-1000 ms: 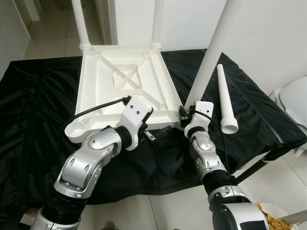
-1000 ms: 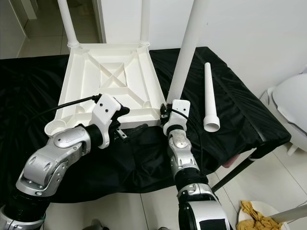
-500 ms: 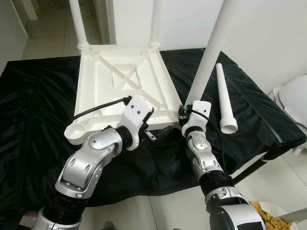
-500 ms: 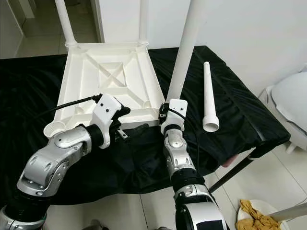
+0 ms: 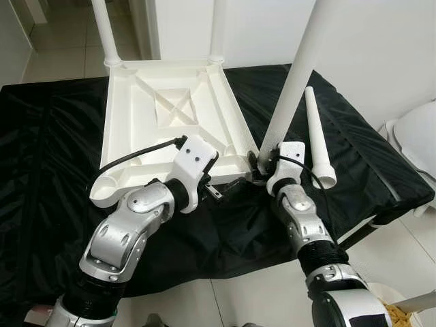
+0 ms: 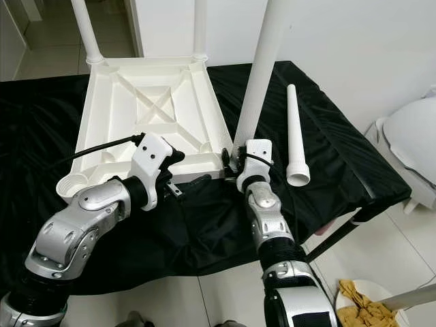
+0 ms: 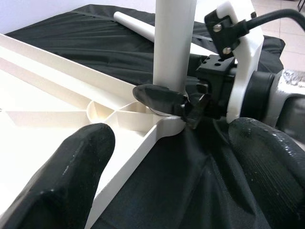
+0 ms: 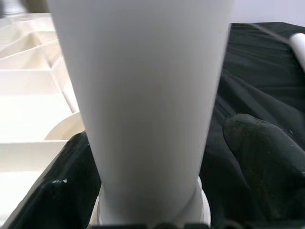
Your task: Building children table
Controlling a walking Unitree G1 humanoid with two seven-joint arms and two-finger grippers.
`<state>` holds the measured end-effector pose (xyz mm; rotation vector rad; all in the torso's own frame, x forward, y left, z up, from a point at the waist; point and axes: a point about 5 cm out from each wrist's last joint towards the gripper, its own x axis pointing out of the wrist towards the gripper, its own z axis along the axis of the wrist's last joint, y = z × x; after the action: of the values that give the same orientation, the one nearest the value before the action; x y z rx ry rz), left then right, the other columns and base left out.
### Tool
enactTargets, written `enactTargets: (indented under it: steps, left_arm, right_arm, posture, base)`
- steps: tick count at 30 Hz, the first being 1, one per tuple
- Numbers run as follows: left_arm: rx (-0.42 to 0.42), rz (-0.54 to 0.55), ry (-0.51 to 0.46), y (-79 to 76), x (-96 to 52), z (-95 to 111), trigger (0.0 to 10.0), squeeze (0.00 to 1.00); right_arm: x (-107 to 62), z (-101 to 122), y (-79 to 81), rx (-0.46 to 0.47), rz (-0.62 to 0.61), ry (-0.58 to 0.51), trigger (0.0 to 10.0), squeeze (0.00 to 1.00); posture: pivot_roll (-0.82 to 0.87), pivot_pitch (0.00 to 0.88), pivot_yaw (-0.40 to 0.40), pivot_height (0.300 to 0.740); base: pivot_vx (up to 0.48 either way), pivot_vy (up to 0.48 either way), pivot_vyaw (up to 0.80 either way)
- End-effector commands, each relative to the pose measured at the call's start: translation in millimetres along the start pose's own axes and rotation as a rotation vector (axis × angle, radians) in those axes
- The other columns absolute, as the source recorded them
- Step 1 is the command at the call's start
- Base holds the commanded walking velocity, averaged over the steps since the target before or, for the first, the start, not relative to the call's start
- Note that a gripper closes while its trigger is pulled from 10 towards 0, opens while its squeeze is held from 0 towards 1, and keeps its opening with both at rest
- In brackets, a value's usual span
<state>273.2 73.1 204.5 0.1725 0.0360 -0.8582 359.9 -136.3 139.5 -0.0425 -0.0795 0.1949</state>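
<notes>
A white children's table top point(image 5: 150, 116) lies upside down on a black cloth. Two white legs point(image 5: 102, 30) point(image 5: 218, 27) stand in its far corners. A third leg point(image 5: 296, 75) stands in the near right corner socket, leaning slightly. My right gripper point(image 5: 261, 163) is shut on this leg at its base, one black finger point(image 7: 159, 98) wrapped round it. A fourth leg point(image 5: 317, 136) lies loose on the cloth to the right. My left gripper point(image 5: 226, 189) is open just in front of the table's near edge, close to that corner, holding nothing. The near left socket point(image 5: 102, 193) is empty.
The black cloth point(image 5: 48, 170) covers a low surface whose front edge is near my arms. A white rounded object point(image 5: 415, 136) stands to the right, beyond the cloth. A bowl with a crumpled yellow cloth point(image 5: 402, 315) sits on the tiled floor at the lower right.
The camera has shifted slightly. My right forearm has swung a little to the right while its gripper stays at the leg's base. The left arm holds its place.
</notes>
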Motion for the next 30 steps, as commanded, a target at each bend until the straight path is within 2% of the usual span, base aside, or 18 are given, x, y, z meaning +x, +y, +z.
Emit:
enactTargets:
  steps: [1,4,5,9,11,13,18,25,26,30]
  left_arm:
    - [0.004,0.029,0.01,1.4,-0.1,-3.3,10.0,0.0]
    - [0.006,0.026,0.009,1.2,0.6,-3.0,10.0,0.0]
    - [0.008,0.025,0.009,1.3,0.8,-2.9,10.0,0.0]
    - [0.009,0.024,0.01,1.7,0.8,-2.8,10.0,0.0]
    - [0.012,0.025,0.008,3.6,0.6,-0.8,10.0,0.0]
    - [0.012,0.025,0.008,3.6,0.6,-0.8,10.0,0.0]
    - [0.01,0.038,0.008,6.6,-1.7,1.5,10.0,0.0]
    - [0.008,0.031,0.013,4.9,-2.7,0.4,10.0,0.0]
    - [0.008,0.031,0.013,4.7,-2.7,0.4,10.0,0.0]
    - [0.009,0.03,0.014,4.5,-2.7,0.5,10.0,0.0]
  right_arm:
    - [-1.6,-2.7,-0.1,0.001,0.061,0.011,10.0,1.0]
    - [-3.0,-3.1,-4.2,-0.062,0.164,0.013,10.0,1.0]
    - [-3.5,-2.6,-5.8,-0.08,0.232,0.014,10.0,0.0]
    - [-3.4,-2.4,-7.6,-0.093,0.273,0.019,10.0,0.0]
    - [-2.1,0.7,-13.6,-0.14,0.36,0.023,10.0,0.0]
    - [-2.1,0.7,-13.6,-0.14,0.36,0.023,10.0,0.0]
    - [3.6,15.8,-24.6,-0.192,0.457,0.001,10.0,0.0]
    - [4.6,16.9,-30.5,-0.247,0.484,0.011,10.0,0.0]
    - [3.8,15.4,-31.7,-0.252,0.494,0.017,0.0,0.0]
    - [1.8,10.4,-33.8,-0.255,0.514,0.042,0.0,0.0]
  posture:
    - [-0.02,0.017,-0.053,0.74]
    - [-0.02,0.015,-0.052,0.74]
    - [-0.02,0.013,-0.046,0.74]
    - [-0.02,0.013,-0.04,0.74]
    - [-0.02,0.037,-0.031,0.74]
    - [-0.02,0.037,-0.031,0.74]
    - [-0.02,0.054,-0.027,0.74]
    - [-0.01,0.053,-0.025,0.74]
    - [-0.01,0.053,-0.027,0.74]
    - [-0.01,0.053,-0.029,0.74]
  base:
    - [0.0,0.0,0.0]
    - [0.0,0.0,0.0]
    - [0.0,0.0,0.0]
    - [0.0,0.0,0.0]
    - [0.0,0.0,0.0]
    - [0.0,0.0,0.0]
    - [0.0,0.0,0.0]
    - [0.0,0.0,0.0]
    - [0.0,0.0,0.0]
    - [0.0,0.0,0.0]
